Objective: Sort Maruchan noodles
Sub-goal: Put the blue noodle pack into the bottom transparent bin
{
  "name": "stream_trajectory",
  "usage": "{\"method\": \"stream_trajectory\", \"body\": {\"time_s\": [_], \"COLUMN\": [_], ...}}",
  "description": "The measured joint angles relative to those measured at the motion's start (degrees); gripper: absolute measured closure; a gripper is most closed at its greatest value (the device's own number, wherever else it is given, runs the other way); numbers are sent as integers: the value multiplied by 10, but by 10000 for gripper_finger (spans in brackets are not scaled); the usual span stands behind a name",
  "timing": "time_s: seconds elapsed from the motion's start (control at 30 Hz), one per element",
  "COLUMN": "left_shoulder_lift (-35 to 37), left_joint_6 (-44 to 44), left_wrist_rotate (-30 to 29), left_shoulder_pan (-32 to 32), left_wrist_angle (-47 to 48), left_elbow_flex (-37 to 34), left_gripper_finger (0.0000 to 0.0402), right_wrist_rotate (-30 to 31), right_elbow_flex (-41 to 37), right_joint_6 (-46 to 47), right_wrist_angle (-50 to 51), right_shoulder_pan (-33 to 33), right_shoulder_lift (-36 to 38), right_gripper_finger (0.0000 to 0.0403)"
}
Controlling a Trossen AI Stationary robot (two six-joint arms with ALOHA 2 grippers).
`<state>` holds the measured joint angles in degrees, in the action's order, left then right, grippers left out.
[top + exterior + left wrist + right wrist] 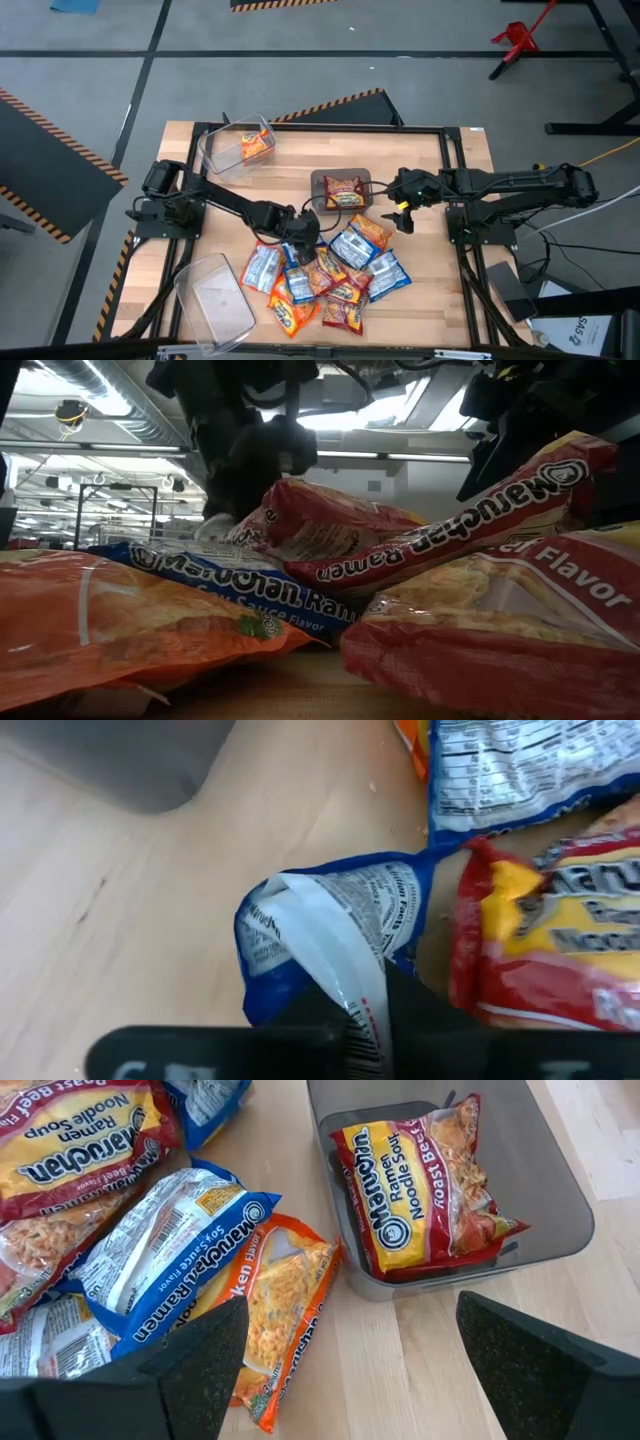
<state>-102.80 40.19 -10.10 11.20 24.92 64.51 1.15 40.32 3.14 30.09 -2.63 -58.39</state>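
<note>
Our left end effector (pixel 360 1020) is clamped on a blue-and-white packet (pixel 330 925) at the noodle pile's (pixel 330 275) edge on the desk (pixel 460 150). Pinched by the crinkly edge, it may slip. The right end effector (pixel 350 1360) hangs wide open beside the bin (pixel 560 1200) holding a red packet (pixel 420 1180)

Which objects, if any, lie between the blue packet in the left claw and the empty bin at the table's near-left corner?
An orange-edged packet. The left claw is shut on the blue packet at the pile's far edge. Between it and the empty bin lies that packet; most other packets lie to the right.
</note>
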Motion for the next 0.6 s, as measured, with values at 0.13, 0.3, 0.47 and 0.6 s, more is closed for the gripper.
{"method": "stream_trajectory", "body": {"time_s": [0.13, 0.3, 0.47, 0.6], "left_shoulder_lift": [8, 26, 50, 65], "left_joint_6": [0, 0, 2, 2], "left_wrist_rotate": [-9, -25, -14, 46], "left_shoulder_pan": [1, 1, 4, 21], "left_wrist_angle": [42, 74, 121, 222], "left_elbow_flex": [19, 36, 68, 120], "left_gripper_finger": [397, 396, 396, 396], "right_wrist_rotate": [0, 2, 18, 18], "right_elbow_flex": [0, 0, 0, 0], "right_joint_6": [0, 0, -3, -3], "right_wrist_angle": [0, 0, 0, 0], "right_shoulder_pan": [0, 0, 0, 0], "right_shoulder_lift": [0, 0, 0, 0], "right_gripper_finger": [59, 59, 59, 59]}}
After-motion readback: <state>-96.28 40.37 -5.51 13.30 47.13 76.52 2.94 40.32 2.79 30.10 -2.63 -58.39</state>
